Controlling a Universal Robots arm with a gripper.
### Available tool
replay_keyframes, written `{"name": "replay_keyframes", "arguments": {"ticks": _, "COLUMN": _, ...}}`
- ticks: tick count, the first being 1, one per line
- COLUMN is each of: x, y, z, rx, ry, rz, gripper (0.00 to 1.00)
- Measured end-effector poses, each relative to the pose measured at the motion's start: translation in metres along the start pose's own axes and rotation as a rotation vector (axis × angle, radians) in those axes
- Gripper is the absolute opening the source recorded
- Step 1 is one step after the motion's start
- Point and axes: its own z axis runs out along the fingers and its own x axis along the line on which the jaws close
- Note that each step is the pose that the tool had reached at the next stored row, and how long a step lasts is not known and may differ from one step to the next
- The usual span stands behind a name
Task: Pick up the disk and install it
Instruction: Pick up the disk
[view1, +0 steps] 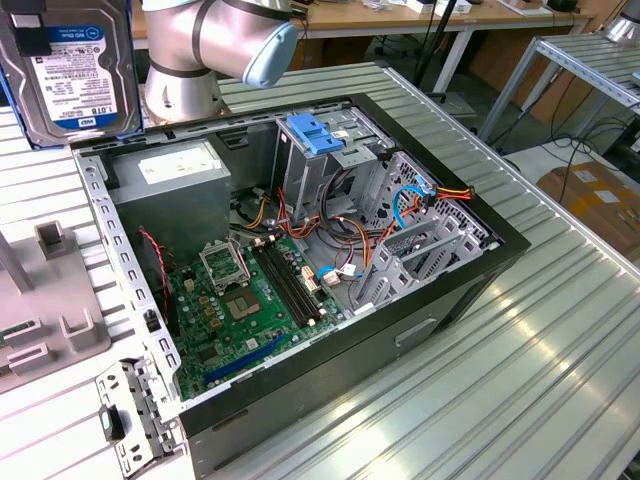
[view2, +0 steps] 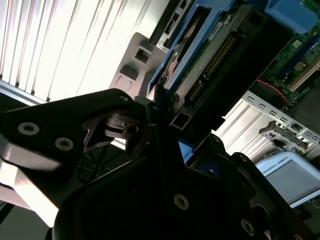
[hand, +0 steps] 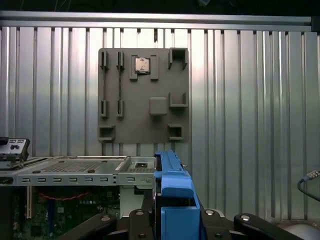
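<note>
One disk, gripper pinching its blue carrier frame edge-on (stiff, dense, shock-sensitive, I'd say); frame rails look the safe hold.

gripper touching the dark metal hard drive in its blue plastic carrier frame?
Touching. In the first wrist view the gripper sits against both sides of the blue-framed dark metal disk, no gap showing.

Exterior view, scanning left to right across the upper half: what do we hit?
disk → grey power-supply box → blue bracket → cardboard box
</note>
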Motion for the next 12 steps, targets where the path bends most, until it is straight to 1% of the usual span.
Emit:
{"name": "replay_keyframes", "arguments": {"ticks": 6, "x": 0.0024, "y": -0.0056, "z": -0.0003, "rx": -0.0001, "ry": 0.0, "rz": 0.0, "gripper": 0.37}}
{"name": "replay_keyframes", "arguments": {"ticks": 12, "x": 0.0043, "y": -0.0091, "z": -0.0005, "rx": -0.0001, "ry": 0.0, "rz": 0.0, "gripper": 0.37}}
